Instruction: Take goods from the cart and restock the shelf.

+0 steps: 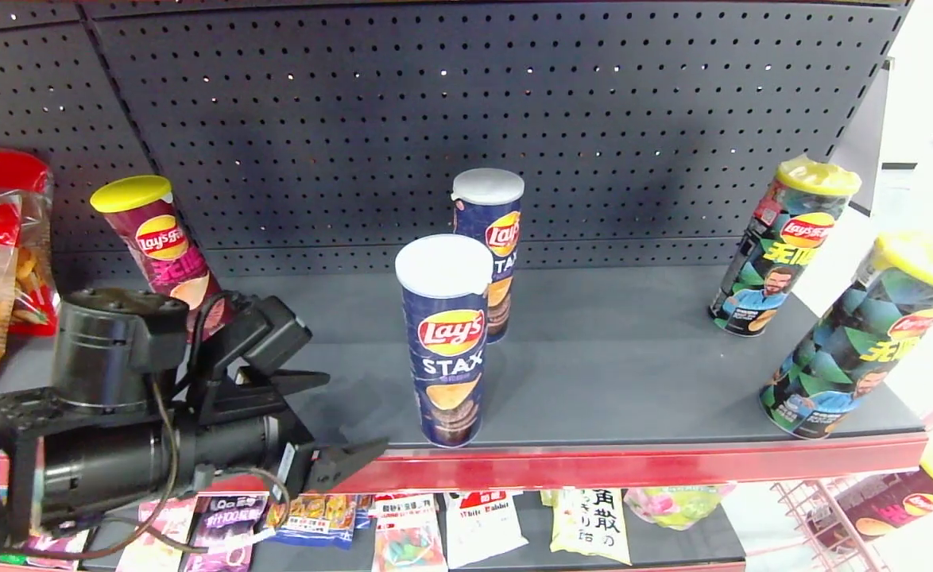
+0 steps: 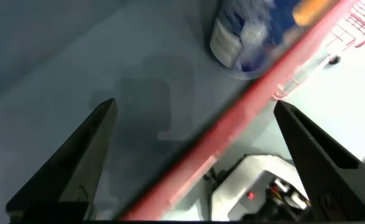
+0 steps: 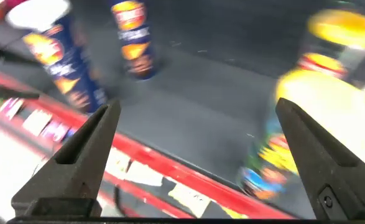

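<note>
Left hand [image 1: 353,411] stood open, empty, at the grey shelf's [image 1: 594,373] red near edge, just left of the upright dark-blue, white-lidded tube [image 1: 448,342]. Right hand [image 3: 198,104] was open beside the green, yellow-lidded tube [image 1: 864,334]. The pink wire cart [image 1: 812,516] lay low right, apparently nearer the right arm.

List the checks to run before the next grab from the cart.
1. Left gripper open and empty: ok.
2. Right gripper open and empty: ok.
3. Front blue can upright at the front edge of the shelf: ok.
4. Bare shelf between it and the near green can: ok.
5. Cart holds a can: ok; how many more, cannot tell.
</note>
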Controlling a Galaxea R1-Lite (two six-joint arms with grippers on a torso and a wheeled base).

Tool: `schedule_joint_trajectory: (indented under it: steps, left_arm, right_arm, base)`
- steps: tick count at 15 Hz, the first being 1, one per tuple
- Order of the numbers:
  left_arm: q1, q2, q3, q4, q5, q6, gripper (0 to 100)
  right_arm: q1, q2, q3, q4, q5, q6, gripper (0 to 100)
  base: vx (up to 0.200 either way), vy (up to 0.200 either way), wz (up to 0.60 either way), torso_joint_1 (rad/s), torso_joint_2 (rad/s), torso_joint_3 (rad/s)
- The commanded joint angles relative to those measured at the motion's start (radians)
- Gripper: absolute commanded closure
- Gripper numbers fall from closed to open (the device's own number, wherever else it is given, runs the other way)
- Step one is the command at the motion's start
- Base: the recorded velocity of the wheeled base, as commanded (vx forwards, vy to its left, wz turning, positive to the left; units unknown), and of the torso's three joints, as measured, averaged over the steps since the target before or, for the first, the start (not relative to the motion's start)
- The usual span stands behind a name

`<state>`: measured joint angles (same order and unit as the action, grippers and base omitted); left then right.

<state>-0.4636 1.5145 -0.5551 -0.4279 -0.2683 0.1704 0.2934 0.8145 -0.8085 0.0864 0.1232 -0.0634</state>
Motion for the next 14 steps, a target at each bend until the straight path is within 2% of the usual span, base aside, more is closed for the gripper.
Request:
schedule_joint_trajectory:
  steps: [1,14]
  left_arm:
    - [-0.003,0.116,-0.045,-0.035,0.001,0.015,0]
    - [0.005,0.242,-0.187,-0.049,0.009,0.026,0]
  right_arm:
    - [-0.077,-0.052,0.008,0.000,0.001,0.020,0]
    - [-0.096,-0.057,0.009,0.001,0.000,0.051,0]
  base:
    - [0.000,0.000,0.00,0.000,0.00,0.000]
    - [0.000,0.000,0.00,0.000,0.00,0.000]
